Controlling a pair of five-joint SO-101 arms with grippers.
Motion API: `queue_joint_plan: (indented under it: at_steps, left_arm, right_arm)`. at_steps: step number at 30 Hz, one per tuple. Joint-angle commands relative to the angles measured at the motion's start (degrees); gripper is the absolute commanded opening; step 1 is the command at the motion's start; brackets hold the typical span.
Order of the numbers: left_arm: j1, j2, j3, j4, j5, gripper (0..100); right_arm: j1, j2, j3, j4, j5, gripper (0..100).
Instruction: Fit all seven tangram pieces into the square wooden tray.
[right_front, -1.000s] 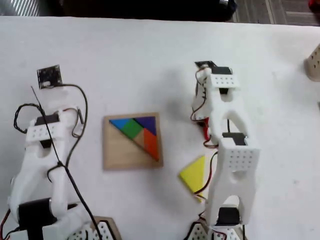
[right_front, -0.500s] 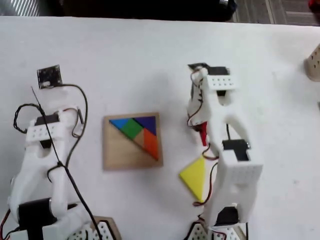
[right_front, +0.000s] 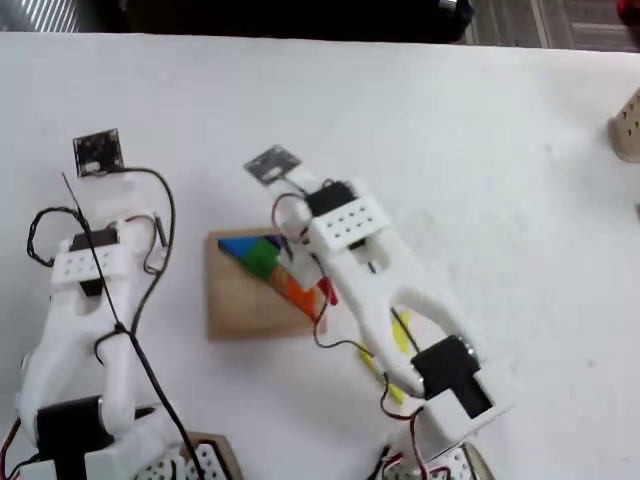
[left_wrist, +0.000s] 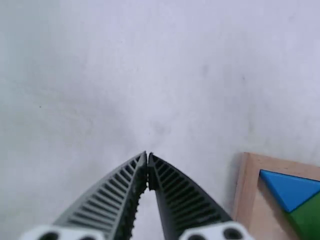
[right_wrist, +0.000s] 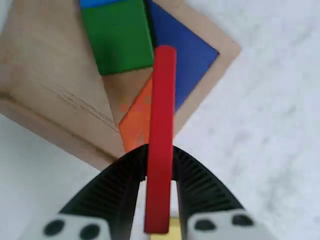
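Seeing the right arm (right_front: 350, 230) leaning diagonally over the wooden tray (right_front: 235, 300), covering its right side. Noting the blue piece (right_front: 235, 245), green piece (right_front: 260, 258) and orange piece (right_front: 300, 290) lying inside, the yellow piece (right_front: 401, 333) peeking from under that arm, the left arm (right_front: 90, 290) resting left of the tray.

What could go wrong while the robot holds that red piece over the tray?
The right gripper pinches the red piece on edge, so it might slip or land standing up. It hangs over the orange piece and dark blue piece, so it could drop onto them instead of bare wood in the tray. The arm also crosses above the yellow piece and might nudge it.
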Motion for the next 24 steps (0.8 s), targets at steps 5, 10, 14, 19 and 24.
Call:
queue_joint_plan:
  at_steps: [5, 10, 14, 19, 24]
  left_arm:
    - [-0.7, -0.2, -1.6, -1.3, -0.2, 3]
    - [-0.7, -0.2, -1.6, -1.3, -0.2, 3]
    - [-0.7, -0.2, -1.6, -1.4, -0.2, 3]
    - [-0.7, -0.2, -1.6, -1.4, -0.2, 3]
    - [-0.6, -0.2, -1.6, -1.4, -0.2, 3]
  right_arm:
    - [-7.8, 2.4, -0.3, -7.3, 0.7, 1.8]
    - [-12.6, 2.9, -0.1, -8.7, 0.6, 1.8]
    - [-13.1, 2.9, 0.2, -10.7, -4.8, 1.8]
    - [-13.0, 3.0, 0.2, -11.0, -6.2, 2.0]
    - [-13.0, 6.9, -0.1, -13.1, -6.2, 2.1]
